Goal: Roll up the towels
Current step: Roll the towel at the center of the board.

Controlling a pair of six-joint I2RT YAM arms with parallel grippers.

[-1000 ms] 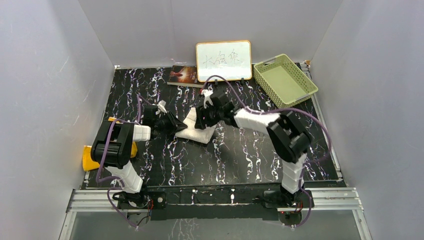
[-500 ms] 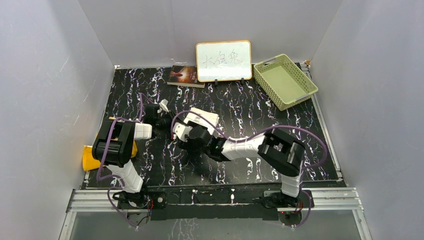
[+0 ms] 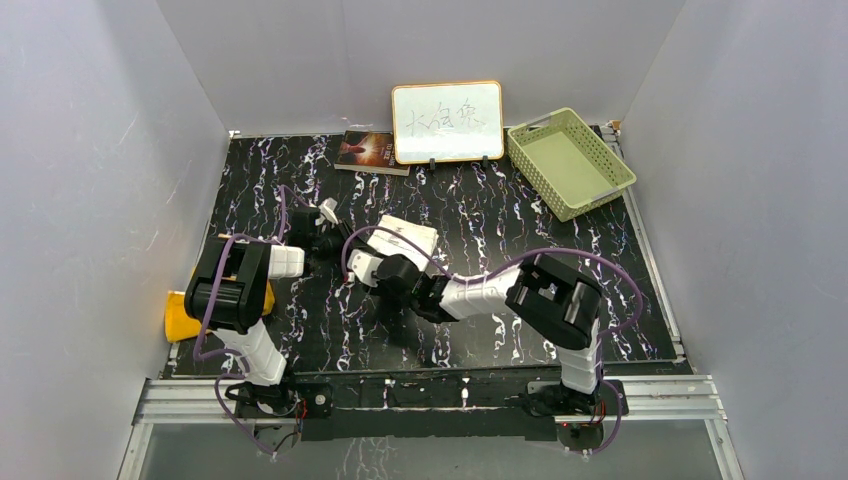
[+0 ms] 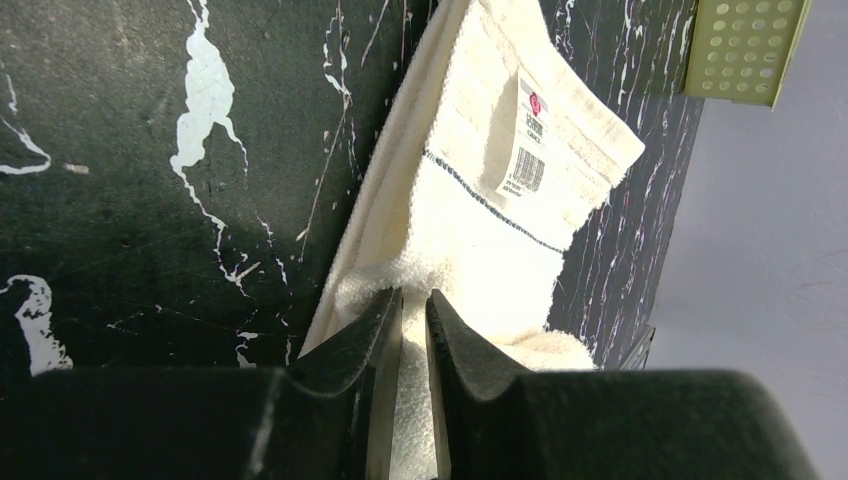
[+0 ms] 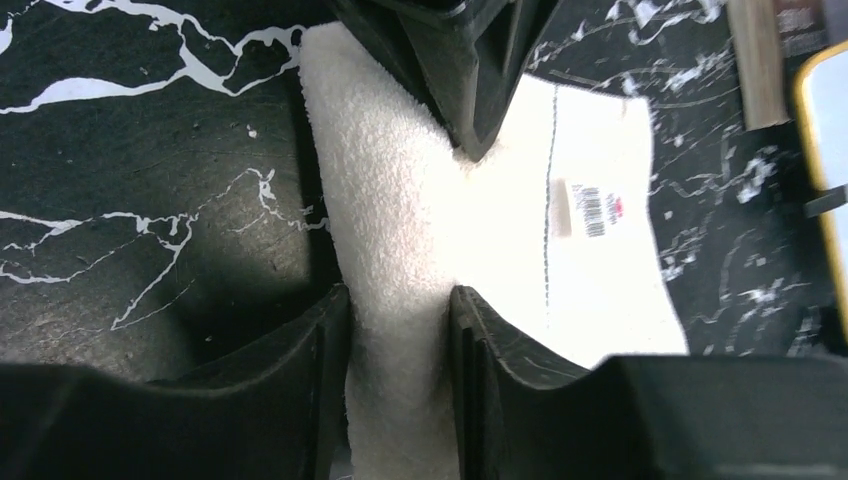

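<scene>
The cream-white towel (image 3: 408,236) lies mid-table, its barcode label facing up (image 4: 527,150). Its near edge is folded into a thick ridge (image 5: 385,220). My left gripper (image 4: 413,300) is shut on the left end of that ridge, seen in the top view at the towel's left side (image 3: 338,246). My right gripper (image 5: 398,300) is shut farther right on the same ridge, the cloth filling the gap between its fingers (image 3: 366,268). The left gripper's tips (image 5: 470,140) show opposite it in the right wrist view. The orange-yellow towel (image 3: 178,320) sits at the table's left edge, mostly hidden by the left arm.
An orange-framed whiteboard (image 3: 447,121) stands at the back with a dark book (image 3: 368,150) to its left. A green basket (image 3: 568,160) sits at the back right. Grey walls close in the left, right and back sides.
My right gripper turned, moved slightly lower and closed on the folded ridge. The towel now lies flatter and farther back. The left gripper kept its hold.
</scene>
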